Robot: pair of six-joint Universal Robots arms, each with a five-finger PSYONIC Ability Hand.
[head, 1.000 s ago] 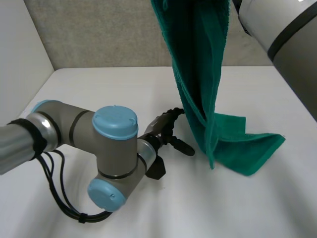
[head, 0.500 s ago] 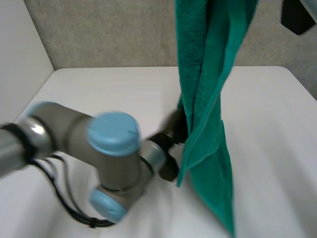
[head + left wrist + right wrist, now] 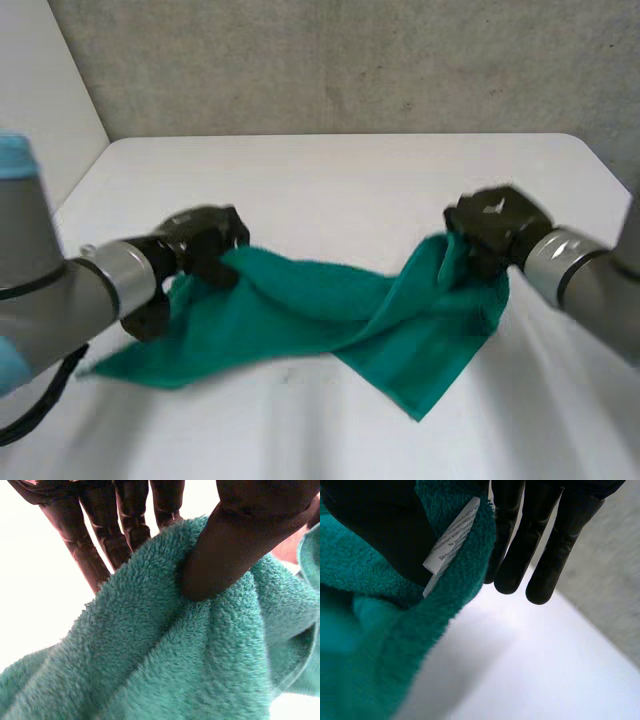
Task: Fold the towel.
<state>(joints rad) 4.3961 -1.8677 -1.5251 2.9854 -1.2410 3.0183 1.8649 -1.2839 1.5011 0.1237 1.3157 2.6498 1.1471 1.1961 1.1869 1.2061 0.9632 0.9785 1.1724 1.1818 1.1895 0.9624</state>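
Towel [image 3: 300, 310], twisted: you are seeing its long axis running left-to-right across mid-frame, left hand [image 3: 205, 240] and right hand [image 3: 495, 225] each pinching one end.

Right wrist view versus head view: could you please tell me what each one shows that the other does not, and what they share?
Extra in the right wrist view: a white label at the edge of the green towel, beside the thumb of the right hand, which pinches that edge. Extra in the head view: the left hand gripping the towel's other end, the cloth twisted and stretched between the two hands, and the grey wall behind. Shared: the towel, the right hand and the white table.
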